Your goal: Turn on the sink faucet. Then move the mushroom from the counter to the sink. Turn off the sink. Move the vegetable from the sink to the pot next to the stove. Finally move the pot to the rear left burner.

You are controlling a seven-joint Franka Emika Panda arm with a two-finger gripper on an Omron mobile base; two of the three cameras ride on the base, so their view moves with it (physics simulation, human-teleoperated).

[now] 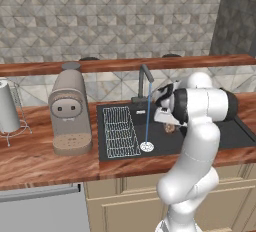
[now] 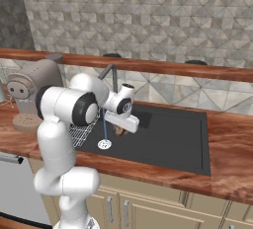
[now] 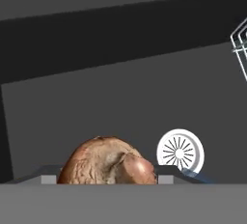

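I am seeing the mushroom [image 3: 107, 161] sitting low in the sink [image 2: 173, 134], between the tips of my claw [image 2: 120, 131], near the drain [image 3: 180, 152]. The claw is standing part open around it; whether it is gripping, I cannot tell. The faucet [image 1: 145, 78] is running water.

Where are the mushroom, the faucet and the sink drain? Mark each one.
mushroom [image 3: 107, 162]: hand view, on its brown cap.
faucet [image 1: 144, 78]: left base view, on the upright dark pipe.
sink drain [image 2: 104, 144]: right base view, on the round white grate in the basin floor.
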